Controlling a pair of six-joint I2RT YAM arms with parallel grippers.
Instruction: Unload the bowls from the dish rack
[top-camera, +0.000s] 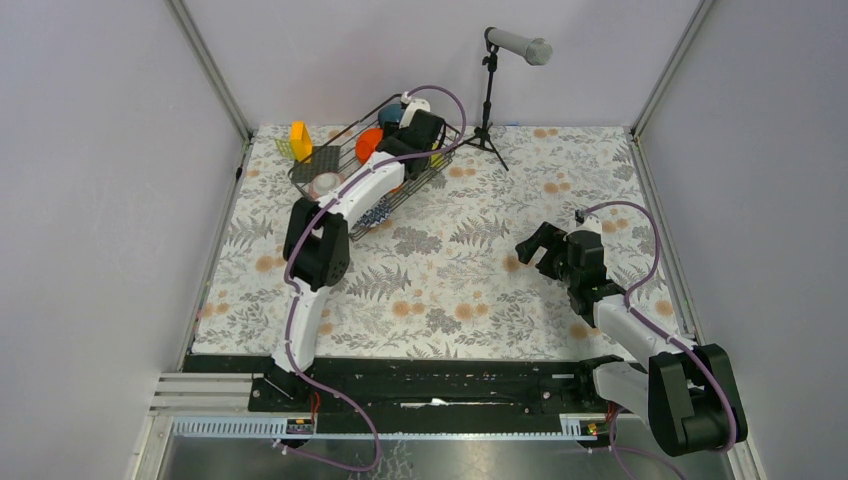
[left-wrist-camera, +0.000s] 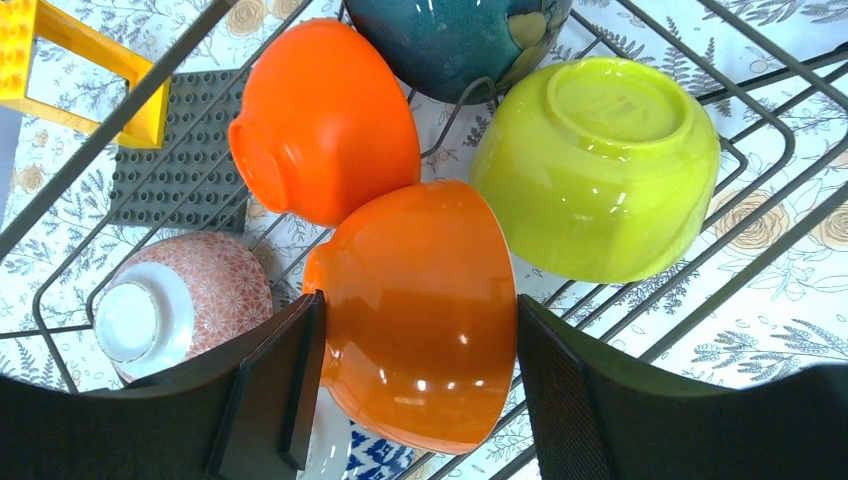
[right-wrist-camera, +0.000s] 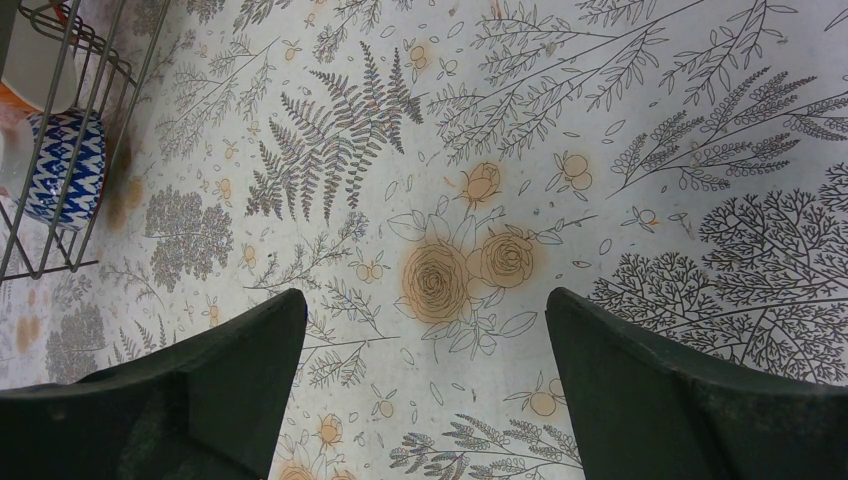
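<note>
The dish rack stands at the back left of the table. My left gripper reaches down into it. In the left wrist view its fingers press both sides of an upturned orange bowl, so this gripper is shut on it. Around it in the rack lie a second orange bowl, a yellow-green bowl, a teal bowl, a pink speckled bowl and a blue-and-white bowl. My right gripper hovers open over the bare floral mat.
A yellow-orange block sits just left of the rack, and a flat dark studded plate shows through the wires at its left end. A tripod with a grey cylinder stands just to the right of the rack. Grey walls close in the table on three sides.
</note>
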